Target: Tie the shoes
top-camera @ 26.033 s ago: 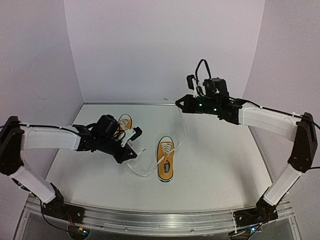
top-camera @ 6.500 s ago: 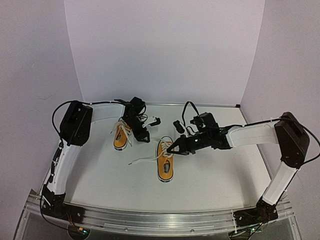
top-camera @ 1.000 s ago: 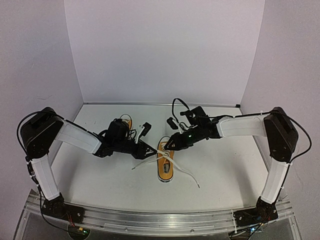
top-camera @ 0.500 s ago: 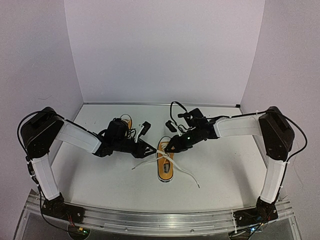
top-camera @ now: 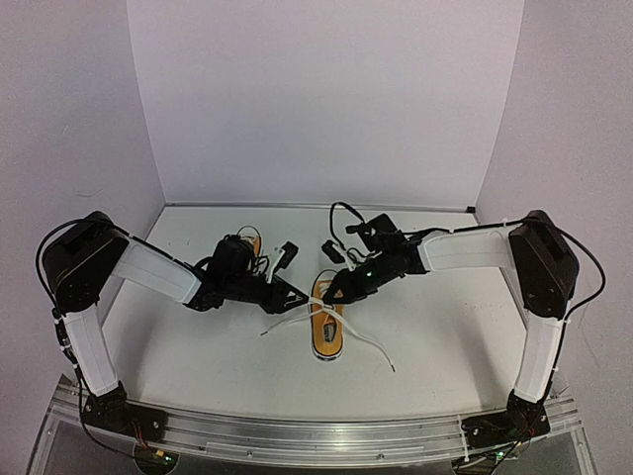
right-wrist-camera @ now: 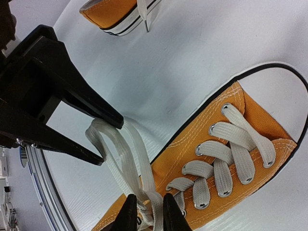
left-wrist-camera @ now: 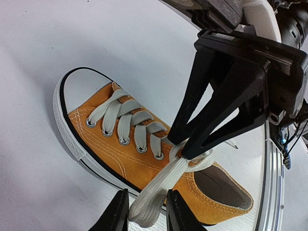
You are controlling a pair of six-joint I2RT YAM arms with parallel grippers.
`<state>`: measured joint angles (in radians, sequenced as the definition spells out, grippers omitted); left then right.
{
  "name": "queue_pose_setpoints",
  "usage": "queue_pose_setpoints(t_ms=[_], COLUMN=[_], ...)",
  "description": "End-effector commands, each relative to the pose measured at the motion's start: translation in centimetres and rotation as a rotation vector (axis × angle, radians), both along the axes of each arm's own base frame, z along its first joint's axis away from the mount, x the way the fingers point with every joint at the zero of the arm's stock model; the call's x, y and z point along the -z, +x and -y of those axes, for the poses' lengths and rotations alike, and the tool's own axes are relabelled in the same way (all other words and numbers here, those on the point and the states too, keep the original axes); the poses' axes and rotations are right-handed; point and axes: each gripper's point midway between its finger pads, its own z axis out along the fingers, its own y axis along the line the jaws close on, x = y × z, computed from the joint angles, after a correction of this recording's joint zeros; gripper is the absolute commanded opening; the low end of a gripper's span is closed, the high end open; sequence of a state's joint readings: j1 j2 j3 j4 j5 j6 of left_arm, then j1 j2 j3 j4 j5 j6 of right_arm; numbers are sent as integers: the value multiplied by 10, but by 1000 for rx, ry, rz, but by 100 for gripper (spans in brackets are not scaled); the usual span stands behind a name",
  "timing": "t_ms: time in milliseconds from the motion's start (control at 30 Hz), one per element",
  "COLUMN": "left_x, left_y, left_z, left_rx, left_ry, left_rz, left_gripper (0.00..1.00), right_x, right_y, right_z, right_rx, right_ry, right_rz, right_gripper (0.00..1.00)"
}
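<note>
The near orange shoe (top-camera: 327, 329) lies toe towards the back wall, and its white lace (top-camera: 368, 346) trails to the front right. My left gripper (top-camera: 298, 294) is just left of its tongue. In the left wrist view the left gripper (left-wrist-camera: 147, 214) is open around a folded lace loop (left-wrist-camera: 153, 196) beside the shoe (left-wrist-camera: 115, 149). My right gripper (top-camera: 334, 293) is over the top eyelets. In the right wrist view the right gripper (right-wrist-camera: 148, 216) pinches the lace (right-wrist-camera: 144, 185) at the crossing on the shoe (right-wrist-camera: 231, 159). The second shoe (top-camera: 247, 243) lies behind the left arm.
The second shoe (right-wrist-camera: 111, 10) lies at the back, left of centre, with its own lace hanging loose. A loose lace end (top-camera: 267, 332) lies left of the near shoe. The table's metal front rail (top-camera: 316, 435) runs along the bottom, and the lilac walls close in the back and sides.
In the last second my right gripper has shifted slightly left over the shoe's tongue. The left gripper and both shoes have stayed put. Earlier, both arms came in from farther away.
</note>
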<state>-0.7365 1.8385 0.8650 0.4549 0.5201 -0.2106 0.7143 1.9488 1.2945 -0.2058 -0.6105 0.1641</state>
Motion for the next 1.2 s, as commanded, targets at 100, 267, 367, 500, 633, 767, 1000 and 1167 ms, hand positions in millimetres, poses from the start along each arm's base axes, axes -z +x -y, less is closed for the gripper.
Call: queue_pose_setpoints(t_ms=[100, 267, 367, 500, 633, 767, 1000, 1167], left_x=[-21, -18, -14, -7, -4, -4, -37, -59], left_y=[15, 16, 14, 11, 9, 10, 7, -4], left_z=[2, -1, -4, -7, -9, -11, -20, -24], left_rx=[-29, -46, -49, -46, -45, -43, -41, 8], left_ry=[-43, -31, -16, -1, 10, 22, 25, 119], left_rz=[57, 50, 45, 35, 36, 59, 270, 534], left_gripper=[18, 0, 0, 0, 0, 0, 30, 40], right_x=[-7, -21, -28, -36, -41, -38, -32, -30], right_y=[4, 6, 7, 10, 9, 5, -1, -1], right_z=[0, 5, 10, 15, 17, 15, 10, 10], right_rx=[3, 28, 52, 89, 107, 99, 81, 83], right_ry=[-20, -15, -19, -11, 13, 30, 69, 73], right_rz=[38, 71, 92, 118, 121, 104, 66, 65], right_gripper=[1, 0, 0, 0, 0, 0, 0, 0])
